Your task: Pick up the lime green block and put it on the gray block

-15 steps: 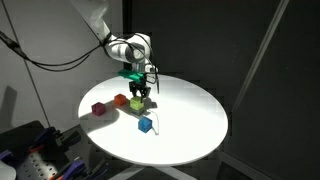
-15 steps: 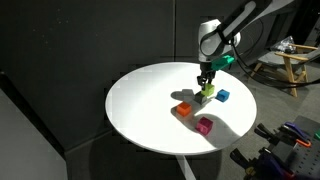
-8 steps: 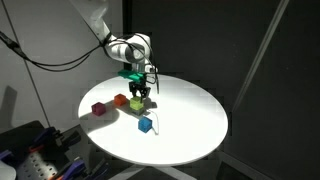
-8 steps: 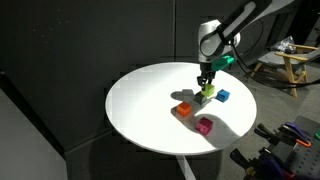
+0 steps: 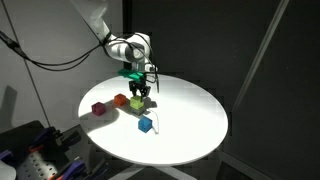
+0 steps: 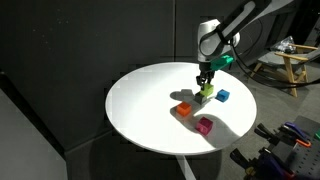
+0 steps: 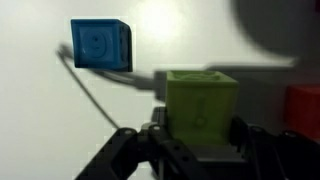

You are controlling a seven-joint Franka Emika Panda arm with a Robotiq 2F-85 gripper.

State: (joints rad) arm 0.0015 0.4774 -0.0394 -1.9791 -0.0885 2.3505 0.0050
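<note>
The lime green block [image 7: 200, 105] sits between my gripper's [image 7: 200, 132] two dark fingers, which press on its left and right sides. In both exterior views the gripper [image 5: 142, 97] [image 6: 206, 86] points straight down at the block [image 5: 141, 103] [image 6: 209, 92] near the middle of the round white table [image 5: 190, 130]. A pale gray patch directly under the lime green block, which looks like the gray block [image 7: 200, 153] [image 6: 204, 98], is mostly hidden by it.
A blue cube [image 5: 145, 124] [image 6: 223, 96] [image 7: 102, 45] lies close beside the gripper. An orange cube [image 5: 120, 100] [image 6: 184, 109] and a magenta cube [image 5: 98, 109] [image 6: 205, 126] lie on the other side. A thin cable hangs from the gripper.
</note>
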